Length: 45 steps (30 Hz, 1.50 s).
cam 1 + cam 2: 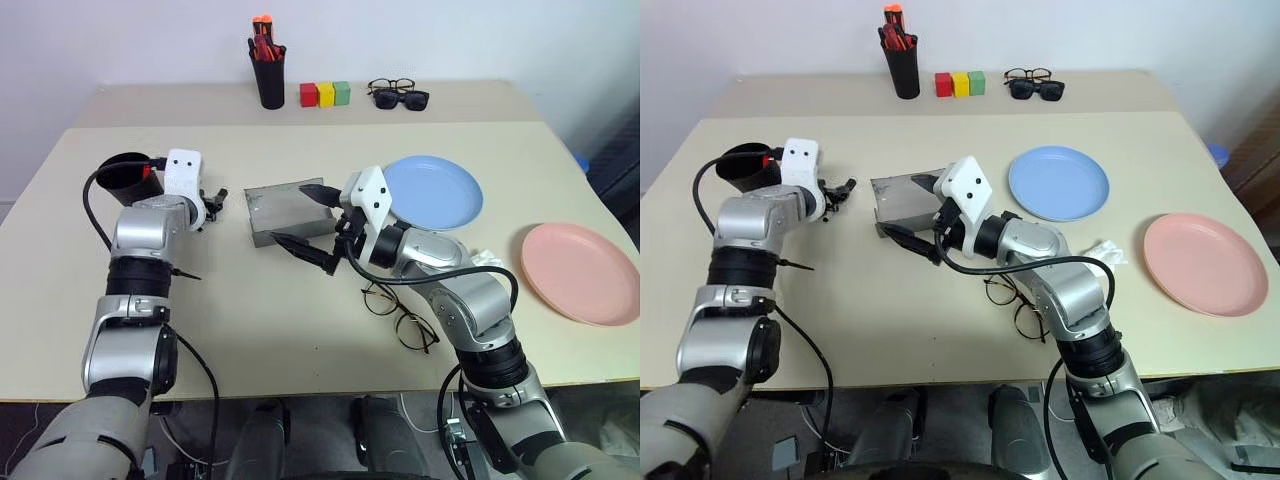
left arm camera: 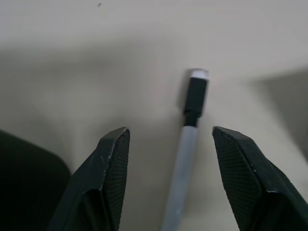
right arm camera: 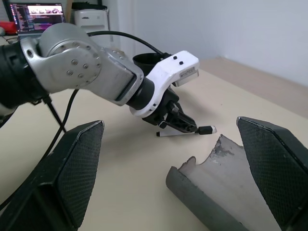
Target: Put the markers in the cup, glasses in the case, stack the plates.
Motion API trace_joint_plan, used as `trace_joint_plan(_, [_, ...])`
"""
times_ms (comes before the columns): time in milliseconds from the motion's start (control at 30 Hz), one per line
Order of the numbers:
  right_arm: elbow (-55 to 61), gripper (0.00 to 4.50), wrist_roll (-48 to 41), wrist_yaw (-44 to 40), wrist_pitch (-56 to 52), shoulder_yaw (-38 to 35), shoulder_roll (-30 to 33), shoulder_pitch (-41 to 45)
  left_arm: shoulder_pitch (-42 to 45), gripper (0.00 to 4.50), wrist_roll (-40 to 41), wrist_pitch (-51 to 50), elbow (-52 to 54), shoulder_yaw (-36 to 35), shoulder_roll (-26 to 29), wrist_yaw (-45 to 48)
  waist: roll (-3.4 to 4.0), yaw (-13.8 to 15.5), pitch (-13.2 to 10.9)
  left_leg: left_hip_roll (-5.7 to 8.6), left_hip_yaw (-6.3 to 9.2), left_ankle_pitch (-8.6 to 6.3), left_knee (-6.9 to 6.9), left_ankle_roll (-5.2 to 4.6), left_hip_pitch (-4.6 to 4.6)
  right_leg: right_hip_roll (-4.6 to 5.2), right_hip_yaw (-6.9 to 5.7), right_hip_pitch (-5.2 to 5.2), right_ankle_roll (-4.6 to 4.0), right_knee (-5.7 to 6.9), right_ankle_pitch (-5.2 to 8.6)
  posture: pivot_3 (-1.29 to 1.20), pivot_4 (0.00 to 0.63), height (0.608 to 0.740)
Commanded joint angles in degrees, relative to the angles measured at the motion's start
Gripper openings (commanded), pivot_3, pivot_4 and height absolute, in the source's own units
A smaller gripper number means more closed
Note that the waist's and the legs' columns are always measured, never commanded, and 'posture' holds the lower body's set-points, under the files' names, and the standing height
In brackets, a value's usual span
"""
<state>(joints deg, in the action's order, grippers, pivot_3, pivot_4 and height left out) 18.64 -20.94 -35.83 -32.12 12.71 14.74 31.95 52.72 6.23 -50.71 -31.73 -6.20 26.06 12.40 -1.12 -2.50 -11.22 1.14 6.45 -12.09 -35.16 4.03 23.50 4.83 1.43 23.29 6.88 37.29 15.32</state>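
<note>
A white marker (image 2: pixel 185 163) with a black cap lies on the table between the fingers of my left gripper (image 1: pixel 213 200), which is open and not touching it. Just left of that gripper stands the black cup (image 1: pixel 122 174), with a red tip (image 1: pixel 150 171) showing at its rim. The grey case (image 1: pixel 278 208) lies open at mid-table. My right gripper (image 1: pixel 308 218) hovers over the case's right end, wide open and empty. The wire-framed glasses (image 1: pixel 400 312) lie near the front edge below my right arm. The blue plate (image 1: pixel 440 190) and pink plate (image 1: pixel 580 272) sit apart on the right.
At the back stand a black pen pot (image 1: pixel 268 78) holding red pens, three coloured blocks (image 1: pixel 325 94) and two more pairs of glasses (image 1: pixel 398 95). A crumpled white scrap (image 1: pixel 488 258) lies between the plates.
</note>
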Motion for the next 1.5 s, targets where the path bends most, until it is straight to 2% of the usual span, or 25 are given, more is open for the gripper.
trace_joint_plan(33, [0.96, 4.5, -0.06, -0.27, 1.15, -0.25, -0.24, 1.02, 2.93, 2.9, 0.06, -0.65, -3.95, -0.14, 1.04, 1.98, 0.0, 0.01, 0.0, 0.0, 0.0, 0.0, 0.0, 0.0, 0.0, 0.0, 0.0, 0.0, 0.0, 0.0, 0.0, 0.0, 0.15, 0.74])
trace_joint_plan(233, [1.18, 4.5, 0.0, -0.23, 1.13, -0.25, -0.16, 0.92, 4.79, 2.9, -0.41, -2.44, -8.83, 2.4, 1.11, 6.84, 0.0, -0.09, 0.0, 0.0, 0.0, 0.0, 0.01, 0.0, -0.01, -0.01, 0.0, 0.01, 0.0, 0.02, 0.0, 0.0, 0.15, 0.74])
trace_joint_plan(333, [1.52, 4.5, -0.02, -0.07, 1.0, -0.33, -0.12, 0.67, 4.91, 2.07, -1.33, -1.87, -10.4, 2.79, 1.22, 6.37, 0.01, -0.09, 0.01, 0.0, -0.01, 0.0, 0.01, 0.0, -0.01, -0.01, 0.0, 0.0, 0.0, 0.02, 0.0, 0.0, 0.15, 0.74])
trace_joint_plan(467, [1.75, 4.5, -0.04, -0.01, 0.95, -0.26, -0.11, 0.46, 4.68, 0.03, -0.83, -1.53, -9.23, 2.02, 0.79, 6.06, 0.01, -0.04, 0.01, 0.0, -0.01, 0.0, 0.01, 0.0, -0.01, 0.0, 0.0, 0.0, 0.0, 0.02, 0.0, 0.0, 0.15, 0.74])
trace_joint_plan(567, [1.63, 4.5, 0.01, -0.04, 1.03, -0.21, -0.15, 0.55, 4.34, 0.03, -0.49, -0.67, -7.84, 1.7, 0.64, 6.17, 0.01, -0.03, 0.01, 0.0, -0.01, 0.0, 0.0, 0.0, -0.01, 0.0, 0.0, -0.01, 0.0, 0.02, 0.0, 0.0, 0.15, 0.74])
trace_joint_plan(667, [1.42, 4.5, 0.09, -0.06, 1.11, -0.16, -0.21, 0.74, 2.81, 0.03, -0.39, 5.5, -2.47, 1.59, 0.85, 6.74, 0.0, -0.04, 0.0, 0.0, -0.01, 0.0, 0.01, 0.0, -0.01, 0.0, 0.0, 0.0, 0.0, 0.02, 0.0, 0.0, 0.15, 0.74])
trace_joint_plan(733, [1.5, 4.5, 0.09, -0.08, 1.06, -0.17, -0.17, 0.74, -0.24, 0.03, -2.34, 18.6, 4.61, 2.93, 1.41, 6.91, 0.0, -0.03, 0.0, -0.01, 0.0, 0.0, 0.01, 0.0, 0.0, 0.01, 0.01, 0.01, 0.0, 0.01, 0.0, 0.0, 0.15, 0.74])
trace_joint_plan(800, [1.46, 4.5, 0.11, -0.1, 1.02, -0.17, -0.16, 0.79, -2.41, 0.03, -2.44, 26.35, 9.75, 2.42, 1.04, 6.65, -0.01, 0.17, -0.01, -0.02, 0.0, 0.03, 0.03, 0.05, 0.05, 0.03, 0.0, 0.06, -0.01, -0.02, -0.01, 0.0, 0.15, 0.74])
trace_joint_plan(900, [1.7, 4.5, 0.01, -0.14, 0.86, -0.28, -0.2, 0.87, -4.36, 0.03, 2.83, 30.71, 17.88, -3.26, -0.05, 7.04, -0.01, 0.34, -0.01, 0.0, -0.01, 0.04, 0.02, 0.07, 0.08, 0.07, 0.01, 0.07, -0.01, -0.03, -0.01, 0.0, 0.15, 0.74])
trace_joint_plan(967, [1.87, 4.5, -0.34, -0.21, 0.72, -0.59, -0.32, 1.22, -6.01, 0.03, 3.32, 36.08, 22.49, -7.87, 0.19, 3.2, -0.01, 0.05, -0.01, 0.02, -0.04, 0.03, 0.02, 0.07, 0.08, 0.11, 0.01, 0.06, -0.01, -0.05, -0.01, 0.0, 0.15, 0.74])
trace_joint_plan(1133, [2.76, 4.5, -3.52, -0.28, 0.15, -2.8, -1.52, 2.71, -9.17, 0.03, -1.65, 40.19, 22.19, -16.02, 3.4, -10.52, 0.02, -0.32, 0.01, -0.02, -0.05, 0.03, 0.04, 0.05, -0.05, 0.03, 0.04, 0.07, -0.01, 0.06, -0.01, 0.0, 0.15, 0.74])
trace_joint_plan(1300, [1.43, 4.5, -4.18, 0.4, 1.2, -3.12, -3.47, 4.38, -13.33, 0.03, -1.89, 42.0, 18.57, -15.06, 3.25, -9.97, -0.01, 0.56, 0.02, 0.0, -0.02, 0.03, 0.0, 0.05, -0.04, 0.05, 0.0, -0.05, -0.01, 0.01, -0.01, 0.0, 0.15, 0.74])
trace_joint_plan(1500, [0.61, 4.5, -3.65, -0.45, 1.79, -2.85, -3.79, 4.7, -14.18, 0.03, -1.29, 44.05, 14.36, -14.32, 1.75, -9.9, -0.07, 1.31, 0.05, 0.04, -0.02, 0.03, 0.0, 0.05, 0.0, 0.07, -0.01, -0.04, 0.0, -0.05, -0.01, 0.0, 0.15, 0.74])
